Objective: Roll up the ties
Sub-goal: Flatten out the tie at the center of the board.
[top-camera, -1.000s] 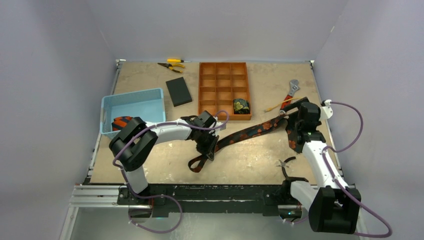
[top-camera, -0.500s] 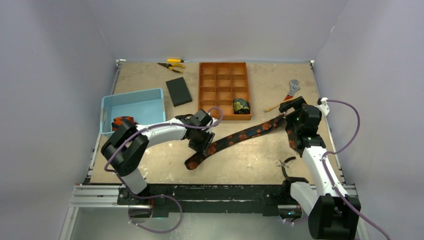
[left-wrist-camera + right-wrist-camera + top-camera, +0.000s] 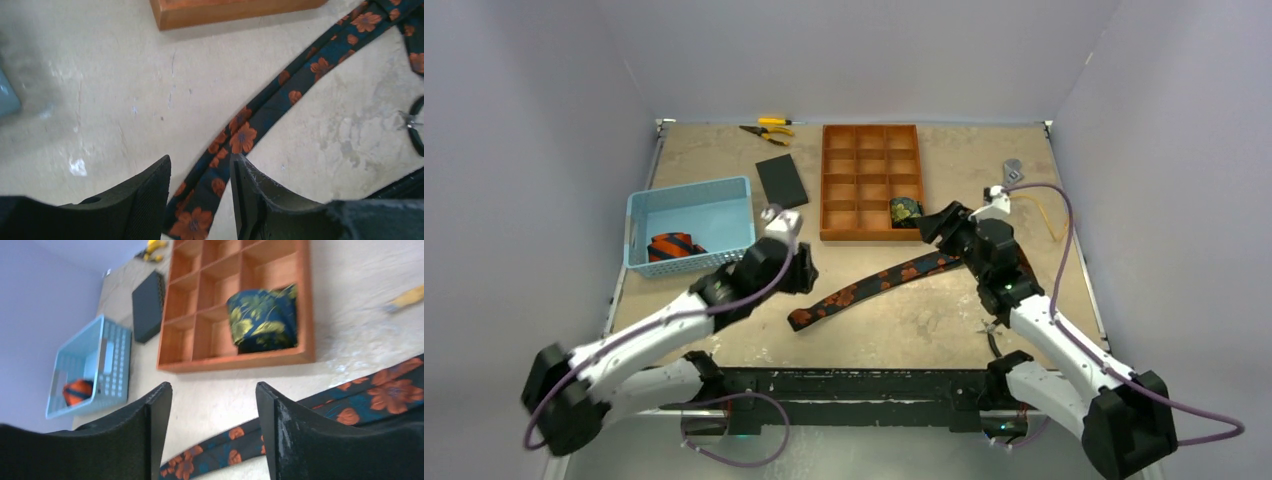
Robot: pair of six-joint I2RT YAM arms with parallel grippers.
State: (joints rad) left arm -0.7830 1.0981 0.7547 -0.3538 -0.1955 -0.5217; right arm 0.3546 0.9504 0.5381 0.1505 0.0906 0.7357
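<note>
Left tool [image 3: 200, 172] has let go and pulled back toward the basket [image 3: 689, 190]. Its jaws stand apart and empty, where a second ago they were down on the near part of the flowered tie [image 3: 874, 285]. The right tool [image 3: 212, 390] has also swung off the far end. It now hangs near the wooden tray [image 3: 824, 180] with its jaws apart and nothing between them.

The tie lies slack and flat on the tabletop [image 3: 714, 150], no longer stretched between the two arms. It runs on a slant from near the front middle up toward the tray's right front corner, and its far end passes under the right arm.

I judge it laid out straight but for its bent far end, and ready, with the rolling of it not yet begun. One tie [image 3: 262, 320] already sits rolled in the tray's nearest right compartment. A striped one [image 3: 672, 246] waits in the basket.

The tie's near end lies fairly close to the tabletop's front edge, so a roll started there has little room behind it. Small pliers [image 3: 994, 330] lie near the front right. The tray's front wall stands near the far part. Bare surface left of the tie, between it and the basket, gives the left arm room to come in.
</note>
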